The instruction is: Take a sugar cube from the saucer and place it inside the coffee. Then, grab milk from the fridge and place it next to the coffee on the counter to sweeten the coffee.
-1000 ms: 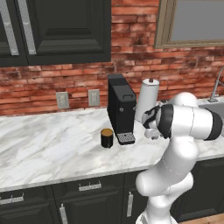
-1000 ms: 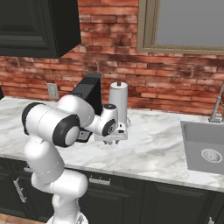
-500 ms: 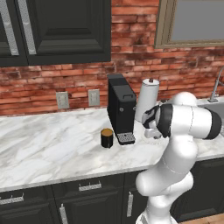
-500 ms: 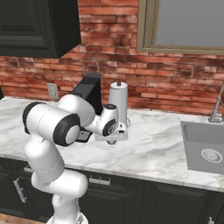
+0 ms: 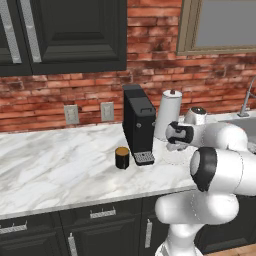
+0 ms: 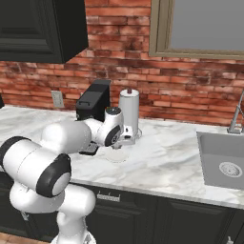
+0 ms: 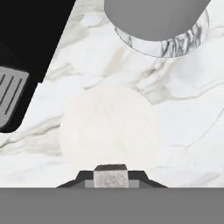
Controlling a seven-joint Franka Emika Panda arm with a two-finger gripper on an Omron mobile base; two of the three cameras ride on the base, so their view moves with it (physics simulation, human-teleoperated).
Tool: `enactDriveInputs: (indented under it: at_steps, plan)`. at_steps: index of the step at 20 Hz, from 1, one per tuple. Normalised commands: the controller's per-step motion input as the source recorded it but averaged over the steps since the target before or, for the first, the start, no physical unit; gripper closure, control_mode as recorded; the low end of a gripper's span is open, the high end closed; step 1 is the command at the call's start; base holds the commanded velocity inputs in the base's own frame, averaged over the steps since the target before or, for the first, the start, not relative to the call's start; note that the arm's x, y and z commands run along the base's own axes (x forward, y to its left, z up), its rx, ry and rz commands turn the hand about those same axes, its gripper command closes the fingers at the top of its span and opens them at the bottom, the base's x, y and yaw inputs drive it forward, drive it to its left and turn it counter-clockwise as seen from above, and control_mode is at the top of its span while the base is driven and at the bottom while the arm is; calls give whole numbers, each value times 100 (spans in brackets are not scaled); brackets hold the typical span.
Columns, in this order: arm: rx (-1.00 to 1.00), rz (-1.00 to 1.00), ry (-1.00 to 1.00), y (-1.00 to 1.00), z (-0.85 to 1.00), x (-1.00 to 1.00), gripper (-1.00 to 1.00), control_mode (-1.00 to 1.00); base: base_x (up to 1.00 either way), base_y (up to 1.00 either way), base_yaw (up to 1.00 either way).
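Observation:
In the hand view my gripper (image 7: 111, 180) is shut on the sugar cube (image 7: 111, 177), a tiny pale grey cube pinched between the dark fingertips (image 7: 81, 180). Just beyond it lies the round white saucer (image 7: 109, 127) on the marble counter (image 7: 188, 109). From the base views, the gripper (image 5: 173, 146) hangs low over the saucer (image 6: 116, 156), right of the coffee machine. The coffee (image 5: 122, 157), a small dark cup with a brown top, stands on the counter (image 5: 55, 160) left of the machine's drip tray.
A tall black coffee machine (image 5: 138, 122) stands between the cup and the saucer. A white paper towel roll (image 5: 168, 114) rises close behind the hand. A sink (image 6: 224, 164) with a tap is set into the counter to the right. Dark cabinets hang above.
The jaws have gone from open to shut on the sugar cube over the saucer. The arm has clearly moved, and the cup stands where it was.

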Motion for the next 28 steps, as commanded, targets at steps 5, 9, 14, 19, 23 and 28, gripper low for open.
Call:
enactDriveInputs:
  at_steps: [5, 9, 14, 19, 23, 28]
  plan:
    - [0, 0, -12, 87, 76, -13, 100, -100, 0, 0, 0]
    - [0, 0, -1, 100, 40, -4, 100, -100, 0, 0, 0]
    - [0, 0, 0, 100, 34, -14, 100, -100, 0, 0, 0]
    - [-1, 0, 0, 100, 34, -1, 100, -100, 0, 0, 0]
    - [-3, 0, 0, 84, 3, 2, 100, -100, 0, 0, 0]
    - [0, 0, 1, 17, -9, 0, 100, -100, 0, 0, 0]
